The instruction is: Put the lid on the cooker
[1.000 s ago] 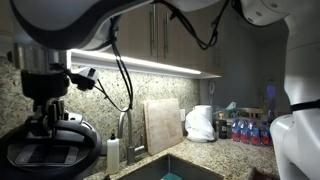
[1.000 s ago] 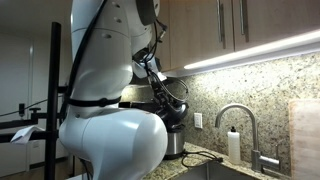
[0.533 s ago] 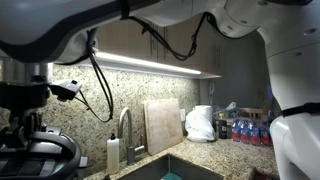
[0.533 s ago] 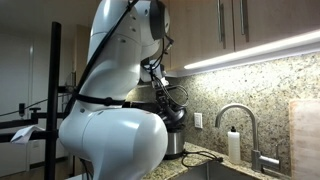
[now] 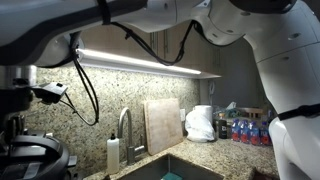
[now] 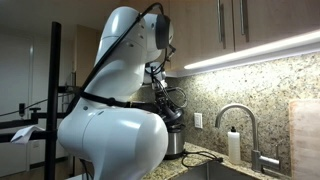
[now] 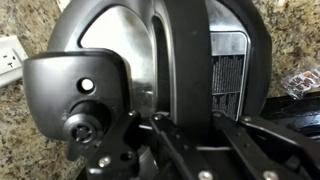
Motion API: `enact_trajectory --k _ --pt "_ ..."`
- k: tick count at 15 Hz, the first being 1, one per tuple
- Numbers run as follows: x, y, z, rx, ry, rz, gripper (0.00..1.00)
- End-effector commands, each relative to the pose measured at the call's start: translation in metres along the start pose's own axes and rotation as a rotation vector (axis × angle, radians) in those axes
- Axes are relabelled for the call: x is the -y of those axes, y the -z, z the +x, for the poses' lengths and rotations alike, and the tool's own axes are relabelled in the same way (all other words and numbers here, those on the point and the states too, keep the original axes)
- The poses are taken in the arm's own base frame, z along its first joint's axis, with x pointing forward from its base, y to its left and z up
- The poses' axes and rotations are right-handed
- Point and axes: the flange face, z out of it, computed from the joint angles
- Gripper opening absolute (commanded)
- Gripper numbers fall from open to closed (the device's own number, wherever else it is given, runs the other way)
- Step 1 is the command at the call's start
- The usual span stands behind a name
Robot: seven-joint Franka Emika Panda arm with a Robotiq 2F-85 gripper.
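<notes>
Placement of the lid [image 7: 115, 40] on the cooker is the step in hand, and it seems to be near its end. The gripper [image 7: 165, 135] is closed tight on the black handle [image 7: 185, 60] at the middle of the lid, so the lid hangs directly under it and fills most of the wrist view. In an exterior view the lid [image 5: 28, 158] shows at the lower left edge, below the wrist. In an exterior view the cooker [image 6: 173, 145] stands in front of the granite wall [image 6: 215, 95], with the gripper just above it. Whether the lid's rim touches the silver rim of the cooker cannot be told, because the arm hides that place. The next move probably calls for a straight, slow descent with the lid level and centred on the cooker. The jaws should open only when the lid sits flat.
</notes>
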Motion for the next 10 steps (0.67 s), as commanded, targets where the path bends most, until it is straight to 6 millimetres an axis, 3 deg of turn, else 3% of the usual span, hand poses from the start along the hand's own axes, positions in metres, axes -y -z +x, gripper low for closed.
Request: enact_trajectory --k 1,5,10 --pt "0.007 -0.031 0.004 -0.011 0.051 -0.152 0.04" --pt "0.025 -0.033 0.008 0.050 0.056 -0.275 0.04" --pt "0.010 -0.051 -0.011 0.100 -0.066 -0.225 0.04"
